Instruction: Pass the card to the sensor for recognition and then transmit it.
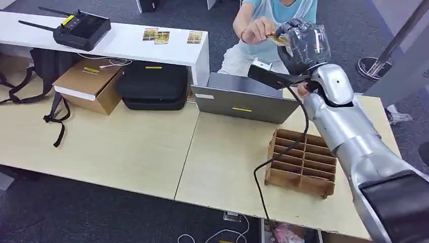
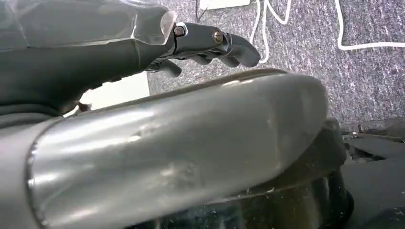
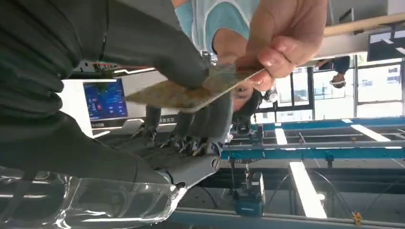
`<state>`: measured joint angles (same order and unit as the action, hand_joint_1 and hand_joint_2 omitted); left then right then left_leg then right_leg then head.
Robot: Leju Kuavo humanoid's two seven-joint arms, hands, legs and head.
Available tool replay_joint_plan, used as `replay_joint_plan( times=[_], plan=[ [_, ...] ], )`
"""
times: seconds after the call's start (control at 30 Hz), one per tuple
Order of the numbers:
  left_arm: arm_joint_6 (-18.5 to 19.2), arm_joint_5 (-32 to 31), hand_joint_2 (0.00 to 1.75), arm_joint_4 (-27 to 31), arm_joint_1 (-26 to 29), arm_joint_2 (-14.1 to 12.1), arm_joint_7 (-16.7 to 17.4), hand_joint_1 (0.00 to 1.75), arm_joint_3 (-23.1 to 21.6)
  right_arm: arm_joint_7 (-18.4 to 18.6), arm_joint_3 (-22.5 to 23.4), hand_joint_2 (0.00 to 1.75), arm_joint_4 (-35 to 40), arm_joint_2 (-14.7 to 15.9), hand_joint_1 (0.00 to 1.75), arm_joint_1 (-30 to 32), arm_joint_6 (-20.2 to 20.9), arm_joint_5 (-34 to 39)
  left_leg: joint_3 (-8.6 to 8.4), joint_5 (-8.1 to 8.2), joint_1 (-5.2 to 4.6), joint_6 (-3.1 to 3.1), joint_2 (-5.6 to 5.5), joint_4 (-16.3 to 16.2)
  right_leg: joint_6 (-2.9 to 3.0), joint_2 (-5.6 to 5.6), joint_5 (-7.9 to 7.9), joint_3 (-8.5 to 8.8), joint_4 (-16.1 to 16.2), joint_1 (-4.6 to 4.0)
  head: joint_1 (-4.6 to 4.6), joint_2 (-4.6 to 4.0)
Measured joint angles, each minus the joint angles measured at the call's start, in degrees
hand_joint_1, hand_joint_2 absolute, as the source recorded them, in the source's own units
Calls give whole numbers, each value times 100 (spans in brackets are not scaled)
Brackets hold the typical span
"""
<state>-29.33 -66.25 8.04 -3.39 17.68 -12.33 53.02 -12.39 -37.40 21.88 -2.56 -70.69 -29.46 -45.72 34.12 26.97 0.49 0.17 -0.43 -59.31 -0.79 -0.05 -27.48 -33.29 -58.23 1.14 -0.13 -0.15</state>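
Pale wood tabletop (image 1: pixel 126 147) over dark grey carpet; a long white shelf (image 1: pixel 126 45) at the back carries a black antenna-fitted controller (image 1: pixel 81 29) and three spare picture cards (image 1: pixel 162 35). A grey open laptop (image 1: pixel 243 101) and a brown slotted wooden organiser (image 1: pixel 303 162) sit nearer the robot.

Right hand (image 1: pixel 303 45): raised high and extended forward beyond the laptop, silver forearm angled upward. It pinches the thin yellowish patterned card (image 3: pixel 191 93) between the thick grey thumb (image 3: pixel 157 52) and darker fingers (image 3: pixel 210 124). A person's hand (image 3: pixel 282 38) grips the card's far edge. Both hold it at once.

Left hand (image 2: pixel 210 45): hangs low over carpet, fingers curled in, holding nothing.

Judgement: handover stage, the transmit part of the task.

Risks:
- If the robot lets go before the person's grip is firm, the card may drop behind the laptop.
- If the pinch persists while the person pulls, the card may bend or be jerked.
- A black cable (image 1: pixel 298 126) trails from the wrist across the organiser; swinging the arm back could snag it.
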Motion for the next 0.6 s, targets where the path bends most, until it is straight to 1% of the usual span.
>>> replay_joint_plan(
  times=[0.53,0.6],
  plan=[
    [-2,-52,0,0,0,2,-13,0,7,-125,146,175,-9,81,175,-7,-50,149,0,0,0,0,0,-1,0,0,0,0,0,0,0,0],
    [-2,-52,0,0,-1,2,-13,0,9,-146,168,175,-9,81,175,-6,-20,260,0,0,0,0,0,-1,0,0,0,0,0,0,-2,0]
  ],
)
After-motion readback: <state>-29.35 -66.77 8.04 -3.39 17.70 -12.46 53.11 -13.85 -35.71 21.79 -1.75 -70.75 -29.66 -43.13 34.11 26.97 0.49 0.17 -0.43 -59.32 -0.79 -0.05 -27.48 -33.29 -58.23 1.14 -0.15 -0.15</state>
